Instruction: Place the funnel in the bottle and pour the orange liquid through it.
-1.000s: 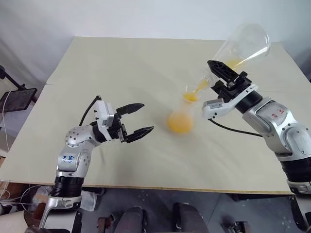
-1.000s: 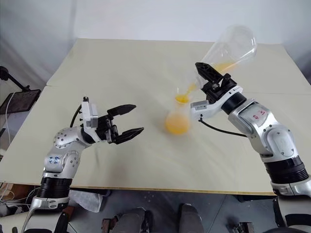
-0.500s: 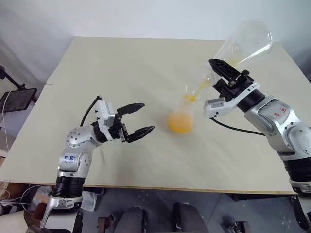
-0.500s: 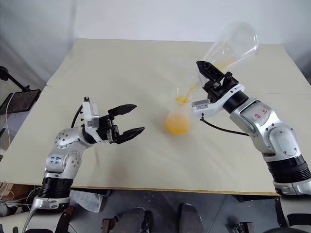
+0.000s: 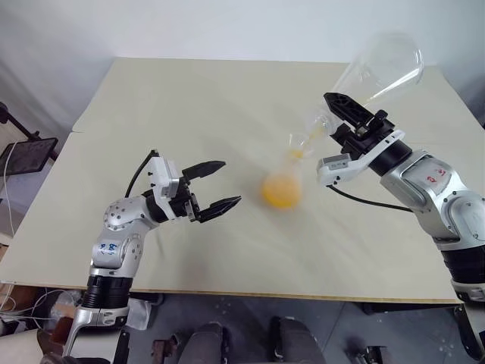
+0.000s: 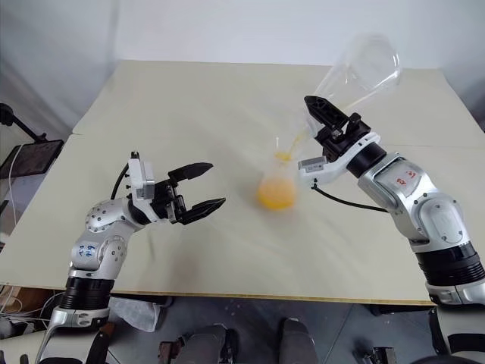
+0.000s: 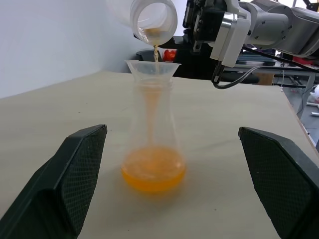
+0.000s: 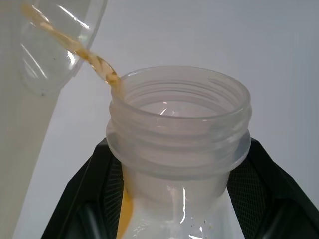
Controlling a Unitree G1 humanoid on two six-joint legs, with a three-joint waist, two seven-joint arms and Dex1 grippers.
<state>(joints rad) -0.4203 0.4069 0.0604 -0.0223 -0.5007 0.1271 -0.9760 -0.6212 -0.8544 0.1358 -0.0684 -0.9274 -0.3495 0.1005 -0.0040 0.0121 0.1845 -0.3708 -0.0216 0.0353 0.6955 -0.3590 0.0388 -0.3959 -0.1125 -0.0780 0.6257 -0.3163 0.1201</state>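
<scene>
The bottle (image 5: 282, 189), a clear conical flask, stands mid-table with orange liquid (image 7: 153, 174) pooled in its base. The small clear funnel (image 7: 153, 67) sits in its mouth. My right gripper (image 5: 331, 114) is shut on the neck of a milky wide-necked flask (image 5: 379, 68), which it holds tipped mouth-down above the funnel. A thin orange stream (image 7: 156, 52) falls from that mouth (image 8: 179, 119) into the funnel. My left gripper (image 5: 231, 182) hovers open to the left of the bottle, apart from it, with nothing between its fingers.
The beige table (image 5: 189, 98) stretches wide behind and to the left of the bottle. Its front edge (image 5: 250, 292) runs close below my arms. A black stand (image 5: 26, 155) stands off the table's left side.
The orange pool in the tipped flask has nearly drained away and the stream has thinned. The flask has tipped slightly steeper. The left arm has stayed put.
</scene>
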